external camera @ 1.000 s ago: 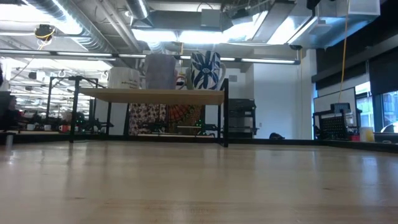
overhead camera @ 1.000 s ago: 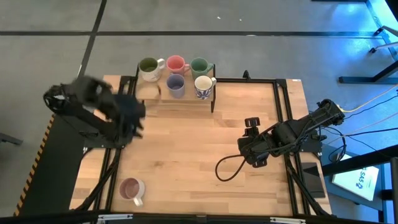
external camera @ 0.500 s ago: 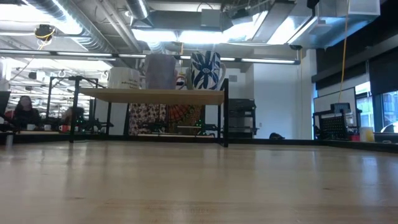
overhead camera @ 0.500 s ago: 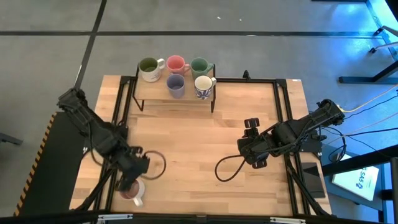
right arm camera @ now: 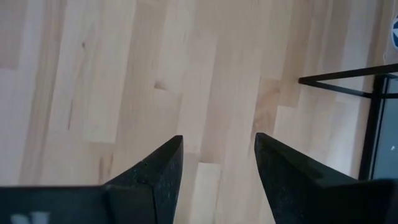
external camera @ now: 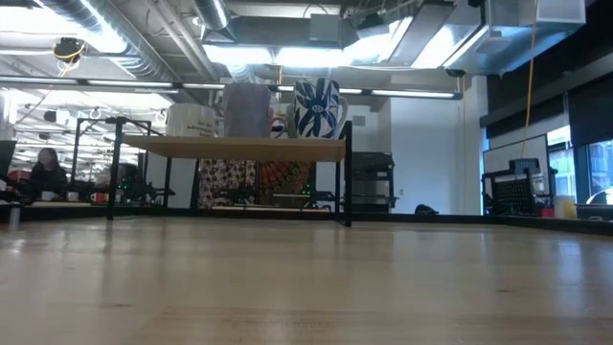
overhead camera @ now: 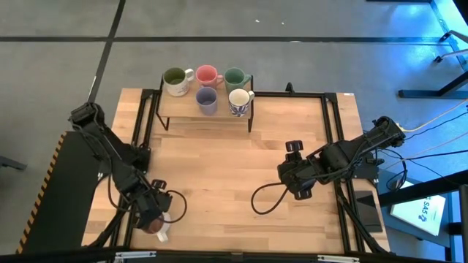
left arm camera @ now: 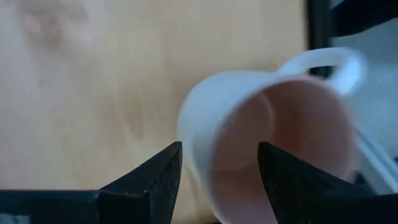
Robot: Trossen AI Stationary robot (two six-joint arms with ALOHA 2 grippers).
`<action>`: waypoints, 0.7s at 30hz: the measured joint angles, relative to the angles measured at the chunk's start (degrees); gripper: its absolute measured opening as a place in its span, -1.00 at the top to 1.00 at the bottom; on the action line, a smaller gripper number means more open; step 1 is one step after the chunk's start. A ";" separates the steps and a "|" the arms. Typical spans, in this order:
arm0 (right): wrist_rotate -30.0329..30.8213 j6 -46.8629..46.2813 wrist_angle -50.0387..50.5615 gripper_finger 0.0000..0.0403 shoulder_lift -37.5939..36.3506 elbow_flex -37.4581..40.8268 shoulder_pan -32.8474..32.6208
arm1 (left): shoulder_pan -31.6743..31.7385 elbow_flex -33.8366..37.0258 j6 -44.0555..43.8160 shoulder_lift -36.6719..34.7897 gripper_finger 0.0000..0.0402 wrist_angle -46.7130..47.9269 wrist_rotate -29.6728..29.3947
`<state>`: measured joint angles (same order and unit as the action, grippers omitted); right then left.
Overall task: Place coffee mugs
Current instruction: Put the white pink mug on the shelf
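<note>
A beige-pink mug (overhead camera: 155, 228) stands upright near the table's near left corner. My left gripper (overhead camera: 152, 210) hangs right over it, open. In the left wrist view my left gripper (left arm camera: 217, 155) has one finger outside the mug's wall (left arm camera: 196, 134) and one over its opening; I cannot tell whether they touch. Five more mugs stand on a small rack (overhead camera: 207, 117) at the far edge: cream with olive inside (overhead camera: 174, 79), pink (overhead camera: 207, 74), dark green (overhead camera: 234, 77), lavender (overhead camera: 206, 98), and white with blue pattern (overhead camera: 238, 101). My right gripper (overhead camera: 292, 172) waits open over bare wood right of the middle.
A black metal frame (overhead camera: 333, 146) runs along the table's left, right and far sides. A dark cable loop (overhead camera: 265, 199) hangs by the right arm over the tabletop. The rack's shelf (external camera: 239, 146) stands on thin black legs. Bare wood lies between the two arms.
My left arm has swung from beside the rack toward the table's near edge and come down over the beige-pink mug at the near left corner, slowing in the last half second. The mug has stayed in place.
</note>
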<state>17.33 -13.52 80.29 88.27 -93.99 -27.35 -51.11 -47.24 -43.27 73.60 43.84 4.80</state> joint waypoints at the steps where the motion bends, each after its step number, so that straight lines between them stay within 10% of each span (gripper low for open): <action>1: -0.01 -0.16 -0.05 0.09 0.00 -0.01 0.00 | 0.00 1.39 -0.17 0.00 -0.02 -1.04 -0.29; 8: -0.01 -0.37 -0.94 0.09 0.00 0.01 0.00 | 0.07 9.08 -3.74 -0.02 0.07 -5.26 -1.02; 16: 1.70 -0.35 -0.87 0.09 0.00 0.00 0.00 | 0.12 15.45 -11.52 -0.25 0.87 -14.00 -2.04; 21: 2.87 0.16 -0.76 0.09 0.00 0.00 0.00 | 0.49 15.49 -19.48 -0.17 0.92 -14.39 -3.42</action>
<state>20.20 -13.37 79.53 88.27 -93.99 -27.35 -50.63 -31.74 -62.75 73.43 29.45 1.38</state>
